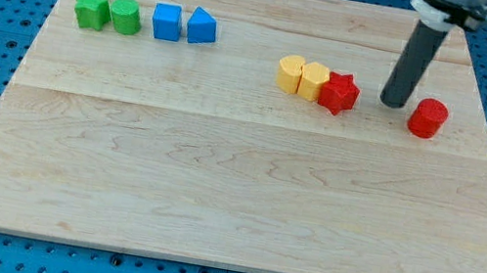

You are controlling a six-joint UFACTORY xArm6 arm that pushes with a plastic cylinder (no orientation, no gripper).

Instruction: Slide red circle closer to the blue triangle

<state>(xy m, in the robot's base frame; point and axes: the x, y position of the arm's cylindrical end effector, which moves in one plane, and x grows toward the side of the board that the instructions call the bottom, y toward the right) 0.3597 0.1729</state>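
The red circle lies on the wooden board at the view's right. The blue triangle sits far off at the upper left, next to a blue cube-like block. My tip stands on the board just left of the red circle, a small gap apart, between it and the red star.
Two yellow blocks touch each other and the red star's left side. A green star and a green rounded block sit left of the blue blocks. The board's right edge lies near the red circle.
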